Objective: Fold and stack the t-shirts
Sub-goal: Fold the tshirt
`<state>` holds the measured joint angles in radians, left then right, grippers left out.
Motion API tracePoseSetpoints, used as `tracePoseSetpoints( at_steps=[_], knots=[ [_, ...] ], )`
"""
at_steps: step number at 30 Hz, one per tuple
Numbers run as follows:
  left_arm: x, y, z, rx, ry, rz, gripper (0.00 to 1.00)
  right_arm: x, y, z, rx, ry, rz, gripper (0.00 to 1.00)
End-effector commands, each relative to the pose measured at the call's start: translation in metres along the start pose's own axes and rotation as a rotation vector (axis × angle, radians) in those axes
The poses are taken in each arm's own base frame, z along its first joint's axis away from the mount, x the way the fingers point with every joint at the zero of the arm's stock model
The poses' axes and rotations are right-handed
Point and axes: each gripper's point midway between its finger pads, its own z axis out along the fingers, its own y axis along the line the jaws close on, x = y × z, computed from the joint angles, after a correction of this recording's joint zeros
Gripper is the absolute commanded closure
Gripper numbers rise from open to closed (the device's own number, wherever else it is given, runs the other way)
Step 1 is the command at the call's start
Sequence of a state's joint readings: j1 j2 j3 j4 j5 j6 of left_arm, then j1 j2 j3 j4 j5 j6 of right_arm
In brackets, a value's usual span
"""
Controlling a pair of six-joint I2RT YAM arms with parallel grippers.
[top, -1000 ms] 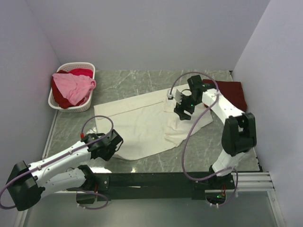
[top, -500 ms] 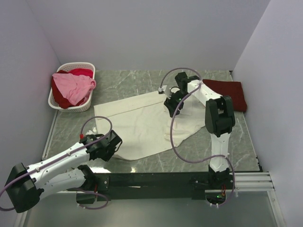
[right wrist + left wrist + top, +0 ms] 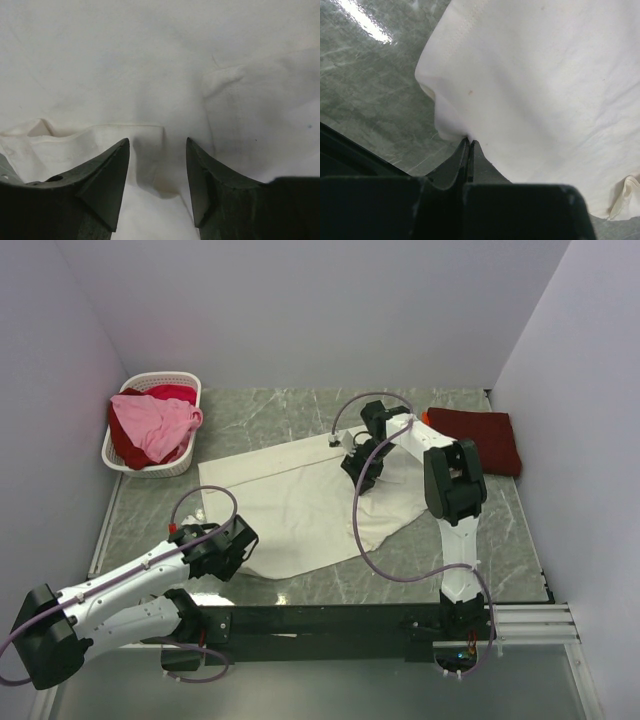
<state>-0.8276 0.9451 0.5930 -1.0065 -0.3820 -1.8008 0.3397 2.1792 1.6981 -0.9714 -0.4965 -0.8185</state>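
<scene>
The cream-white t-shirt [image 3: 300, 505] lies spread in the middle of the table. My left gripper [image 3: 232, 545] is at its near left edge and is shut on a pinch of the cloth; in the left wrist view the closed gripper [image 3: 469, 141] grips the shirt's [image 3: 535, 85] edge. My right gripper [image 3: 358, 466] hovers open and empty over the shirt's far right part. In the right wrist view the gripper [image 3: 157, 145] straddles a fold of the cream cloth [image 3: 150, 75]. A dark red t-shirt [image 3: 480, 435] lies folded at the back right.
A white slatted basket [image 3: 115, 455] stands at the back left holding a pink shirt [image 3: 150, 423] and a red one [image 3: 172, 392]. Grey marble table [image 3: 290, 415] shows behind the shirt. Pale walls close in the left, back and right sides.
My right gripper has moved left across the cream-white shirt, still open. My left gripper has stayed in place, shut on the shirt's edge.
</scene>
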Motion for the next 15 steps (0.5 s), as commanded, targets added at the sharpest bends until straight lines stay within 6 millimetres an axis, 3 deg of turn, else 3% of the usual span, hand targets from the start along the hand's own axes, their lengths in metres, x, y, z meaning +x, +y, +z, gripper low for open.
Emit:
tracePoseSetpoints(
  at_steps=[1,9,14,15],
  knots=[
    [-0.001,-0.003,-0.001,0.017,0.000,-0.023,1.00,-0.005,0.001,0.001,-0.001,0.001,-0.003,0.45],
    [-0.003,-0.002,-0.001,0.016,-0.007,-0.031,1.00,-0.006,0.011,0.001,-0.035,0.010,-0.012,0.61],
    [-0.004,-0.002,-0.002,0.022,-0.009,-0.034,1.00,-0.010,0.020,-0.015,-0.033,-0.014,-0.024,0.80],
    [-0.004,-0.002,-0.001,0.022,-0.009,-0.034,1.00,-0.015,0.021,-0.026,-0.013,-0.035,-0.036,0.83]
  ],
)
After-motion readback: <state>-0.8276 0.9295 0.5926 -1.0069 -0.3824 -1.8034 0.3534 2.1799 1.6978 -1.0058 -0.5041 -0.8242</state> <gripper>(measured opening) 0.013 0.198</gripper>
